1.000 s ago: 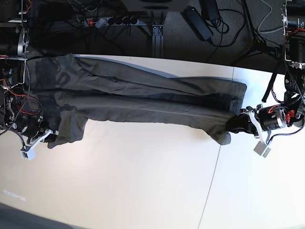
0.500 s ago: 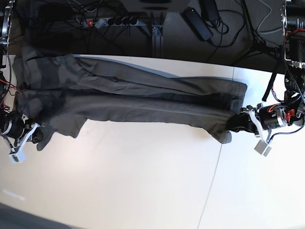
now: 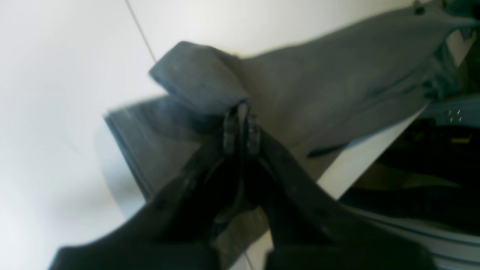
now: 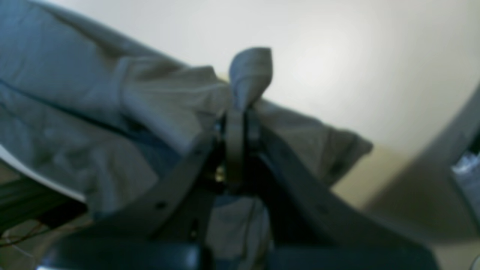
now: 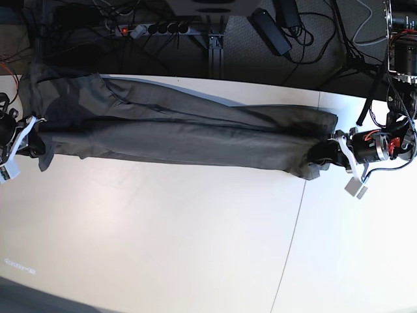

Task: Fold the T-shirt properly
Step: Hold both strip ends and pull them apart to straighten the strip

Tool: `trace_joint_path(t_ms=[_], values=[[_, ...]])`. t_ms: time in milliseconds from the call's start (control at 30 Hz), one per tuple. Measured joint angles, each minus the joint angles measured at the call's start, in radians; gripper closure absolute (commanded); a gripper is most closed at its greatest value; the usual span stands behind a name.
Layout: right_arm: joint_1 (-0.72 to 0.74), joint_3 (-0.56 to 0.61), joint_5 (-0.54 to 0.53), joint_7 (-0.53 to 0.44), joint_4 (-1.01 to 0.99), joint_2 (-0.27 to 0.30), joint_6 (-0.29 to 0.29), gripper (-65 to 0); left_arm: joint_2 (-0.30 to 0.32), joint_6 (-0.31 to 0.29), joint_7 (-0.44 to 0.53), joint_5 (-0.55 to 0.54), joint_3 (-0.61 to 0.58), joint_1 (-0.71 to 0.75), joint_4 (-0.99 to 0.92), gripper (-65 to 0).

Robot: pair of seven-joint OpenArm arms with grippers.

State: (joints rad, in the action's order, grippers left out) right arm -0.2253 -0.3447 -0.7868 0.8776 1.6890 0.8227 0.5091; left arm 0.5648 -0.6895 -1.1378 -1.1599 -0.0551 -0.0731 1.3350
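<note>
Base view: T-shirt (image 5: 182, 134) between outstretched arms.

One T-shirt (image 5: 182, 130), two claws, left (image 5: 326, 156) and right (image 5: 40, 140), one table (image 5: 195, 241).

a broad white smooth tabletop (image 5: 195, 248) fills most of the base view, with a thin dark seam line (image 5: 291, 235) running across its right part. beyond the far edge of the tabletop lies a dark floor strewn with black cables (image 5: 313, 45). there, past the far left of the tabletop, sits a grey power strip (image 5: 153, 29) with a red-lit switch, and past its far right a black rectangular power brick (image 5: 272, 30).
</note>
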Motion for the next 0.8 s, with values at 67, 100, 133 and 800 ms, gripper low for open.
trace_joint_path(t_ms=[67,100,133,800], values=[[-0.048,-0.038,-0.007,-0.005,0.021,0.001,0.000,0.0,0.000,0.000,-0.013,-0.005,0.000,0.007,0.000,0.0],[-0.070,-0.050,-0.010,-0.005,0.028,0.002,0.000,0.0,0.001,0.000,-0.014,-0.013,0.000,0.010,0.000,0.0],[-0.092,-0.061,-0.010,-0.005,0.033,0.003,0.000,0.0,0.001,0.000,-0.014,-0.015,0.000,0.012,0.000,0.0],[-0.142,-0.089,0.047,-0.054,0.008,-0.089,0.000,-39.6,0.011,0.000,-0.045,-0.070,0.000,0.029,0.000,-31.0]])
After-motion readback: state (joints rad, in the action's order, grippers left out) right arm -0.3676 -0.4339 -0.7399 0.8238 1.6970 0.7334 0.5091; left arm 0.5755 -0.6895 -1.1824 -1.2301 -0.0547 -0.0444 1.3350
